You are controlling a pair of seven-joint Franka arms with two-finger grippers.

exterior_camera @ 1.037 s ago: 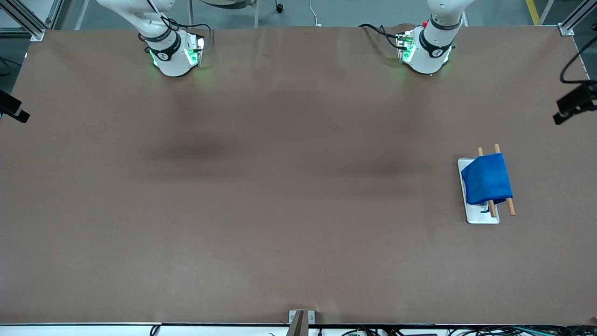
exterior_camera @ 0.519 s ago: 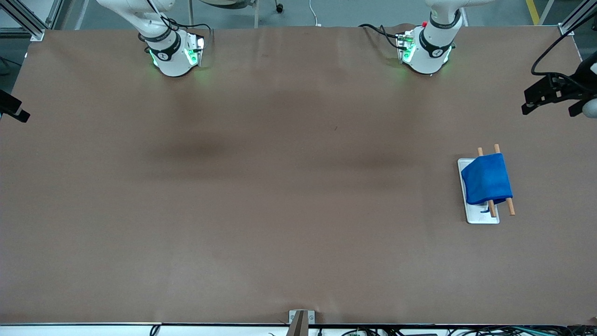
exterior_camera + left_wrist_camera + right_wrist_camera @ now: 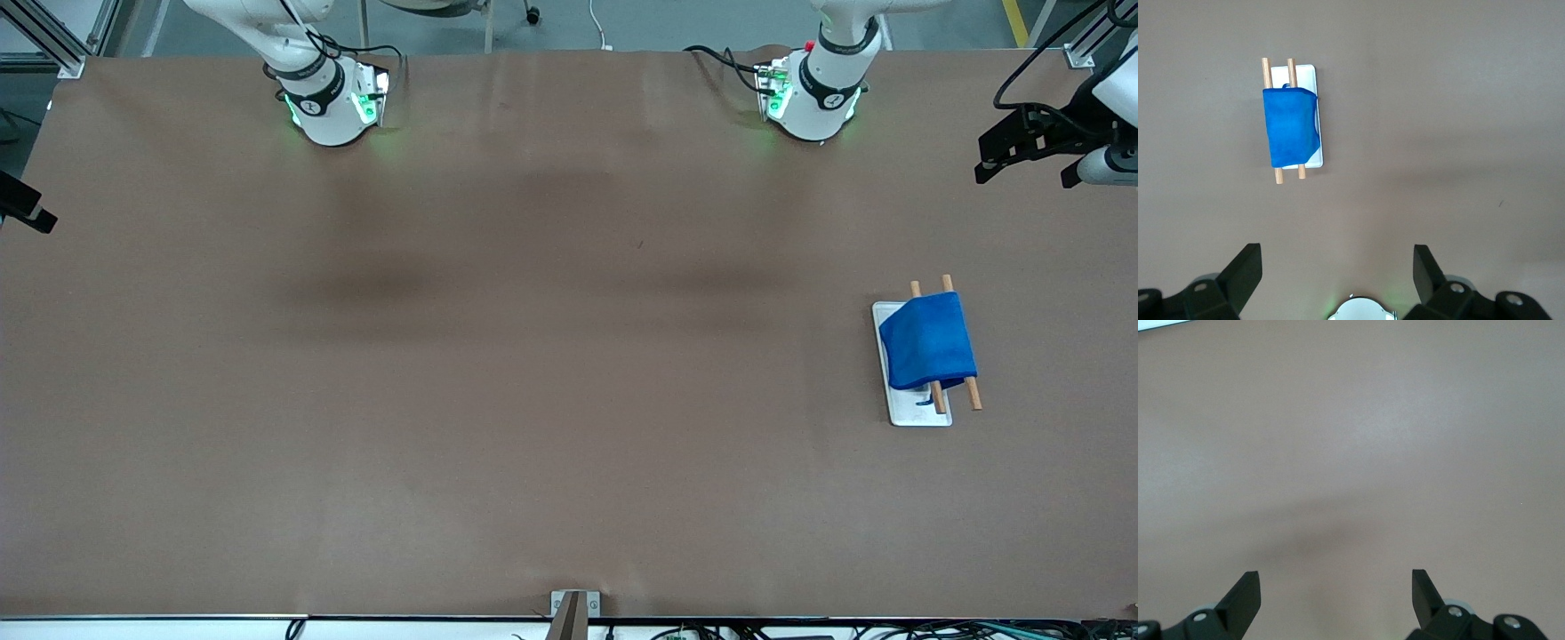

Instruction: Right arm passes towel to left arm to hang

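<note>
- Left wrist view shows the small bright blue cloth towel draped over two wooden rods on a white tray, well below the wide-spread, empty left gripper.
- Right gripper hangs wide, empty, over bare brown table; hanging looks done, so retreat both arms without snagging.

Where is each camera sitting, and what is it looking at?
Front view: high up across the table, facing both robots; it shows their bases along the top, the left gripper near the left arm's end, and the towel draped over a rack.
Left wrist view: on the left arm's wrist, looking down at the towel on its rack; its open fingers show.
Right wrist view: on the right arm's wrist, looking at bare table; its open fingers show.
Shared: the front and left wrist views both see the towel.
</note>
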